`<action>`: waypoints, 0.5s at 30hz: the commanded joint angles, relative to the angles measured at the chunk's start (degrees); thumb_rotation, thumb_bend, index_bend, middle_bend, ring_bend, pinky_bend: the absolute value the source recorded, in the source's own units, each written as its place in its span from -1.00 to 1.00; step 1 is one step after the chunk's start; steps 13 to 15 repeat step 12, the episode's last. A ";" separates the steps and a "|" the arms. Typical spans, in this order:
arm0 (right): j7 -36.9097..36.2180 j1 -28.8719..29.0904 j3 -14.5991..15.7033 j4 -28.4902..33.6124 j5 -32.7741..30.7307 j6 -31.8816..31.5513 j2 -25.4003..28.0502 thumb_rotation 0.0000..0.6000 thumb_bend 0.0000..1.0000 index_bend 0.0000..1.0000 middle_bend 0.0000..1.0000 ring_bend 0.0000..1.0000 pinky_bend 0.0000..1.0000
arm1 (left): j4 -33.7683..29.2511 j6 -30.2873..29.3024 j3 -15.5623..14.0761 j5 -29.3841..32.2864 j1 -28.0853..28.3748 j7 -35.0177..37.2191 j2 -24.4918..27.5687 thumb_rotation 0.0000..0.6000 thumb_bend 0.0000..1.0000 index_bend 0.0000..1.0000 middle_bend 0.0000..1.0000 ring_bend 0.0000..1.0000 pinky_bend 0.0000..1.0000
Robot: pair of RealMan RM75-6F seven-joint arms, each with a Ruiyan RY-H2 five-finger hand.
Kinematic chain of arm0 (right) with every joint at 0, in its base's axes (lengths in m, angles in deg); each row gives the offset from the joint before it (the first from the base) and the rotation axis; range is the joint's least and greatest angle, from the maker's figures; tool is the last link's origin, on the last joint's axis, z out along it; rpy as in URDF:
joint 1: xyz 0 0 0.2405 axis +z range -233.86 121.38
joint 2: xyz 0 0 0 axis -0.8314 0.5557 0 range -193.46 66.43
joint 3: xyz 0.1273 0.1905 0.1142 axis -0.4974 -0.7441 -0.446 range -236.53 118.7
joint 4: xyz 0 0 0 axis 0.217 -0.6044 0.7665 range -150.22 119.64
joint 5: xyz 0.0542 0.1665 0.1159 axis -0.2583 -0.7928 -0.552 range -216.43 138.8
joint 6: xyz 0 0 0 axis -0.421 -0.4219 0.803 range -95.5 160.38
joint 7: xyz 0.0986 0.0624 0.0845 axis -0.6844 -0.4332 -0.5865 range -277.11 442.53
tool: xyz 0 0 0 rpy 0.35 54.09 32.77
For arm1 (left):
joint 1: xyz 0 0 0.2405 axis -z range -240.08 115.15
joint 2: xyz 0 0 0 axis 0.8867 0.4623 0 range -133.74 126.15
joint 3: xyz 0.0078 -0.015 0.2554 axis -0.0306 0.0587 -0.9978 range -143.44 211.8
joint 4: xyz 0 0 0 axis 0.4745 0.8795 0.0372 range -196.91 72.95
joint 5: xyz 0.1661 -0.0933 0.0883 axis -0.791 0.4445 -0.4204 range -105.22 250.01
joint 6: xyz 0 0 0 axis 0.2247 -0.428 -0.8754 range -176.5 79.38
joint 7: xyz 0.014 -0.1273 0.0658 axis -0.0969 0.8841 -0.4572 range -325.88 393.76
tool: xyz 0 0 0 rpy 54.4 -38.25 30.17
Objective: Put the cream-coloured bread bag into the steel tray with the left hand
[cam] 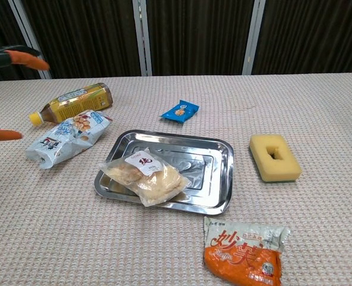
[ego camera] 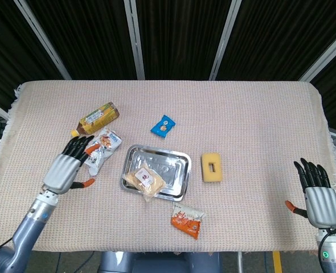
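One bread bag [ego camera: 145, 180] lying in one steel tray [ego camera: 176, 162], overhanging its near rim. One bottle [ego camera: 97, 118], three snack packets, one sponge [ego camera: 212, 167]. Left hand [ego camera: 65, 168], right hand [ego camera: 319, 199]: fingers spread, empty.

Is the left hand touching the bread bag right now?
Apart. The head view shows the left hand open, with bare cloth between it and the bread bag in the steel tray.

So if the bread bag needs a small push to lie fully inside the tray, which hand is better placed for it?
The left hand, probably. It is open and on the tray's side of the table, while the right hand is at the far right edge. The bread bag overhangs the near rim of the steel tray.
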 commanded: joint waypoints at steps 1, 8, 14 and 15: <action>0.02 0.27 -0.06 -0.03 0.06 0.32 -0.09 1.00 -1.00 -0.98 -1.00 -1.00 -1.00 | -0.44 -3.91 -2.85 -0.46 -4.16 2.76 3.04 1.00 -0.82 -0.69 -1.00 -1.00 -1.00; 0.15 0.95 -0.18 -0.03 0.40 0.89 -0.34 1.00 -1.00 -0.98 -1.00 -1.00 -1.00 | 1.11 -11.39 -6.36 -1.40 -11.32 7.39 5.00 1.00 -0.82 -0.67 -1.00 -1.00 -1.00; 0.26 1.14 -0.20 0.01 0.48 0.99 -0.43 1.00 -1.00 -0.98 -1.00 -1.00 -1.00 | 1.99 -14.14 -7.74 -1.91 -14.25 8.53 5.10 1.00 -0.82 -0.66 -1.00 -1.00 -1.00; 0.26 1.14 -0.20 0.01 0.48 0.99 -0.43 1.00 -1.00 -0.98 -1.00 -1.00 -1.00 | 1.99 -14.14 -7.74 -1.91 -14.25 8.53 5.10 1.00 -0.82 -0.66 -1.00 -1.00 -1.00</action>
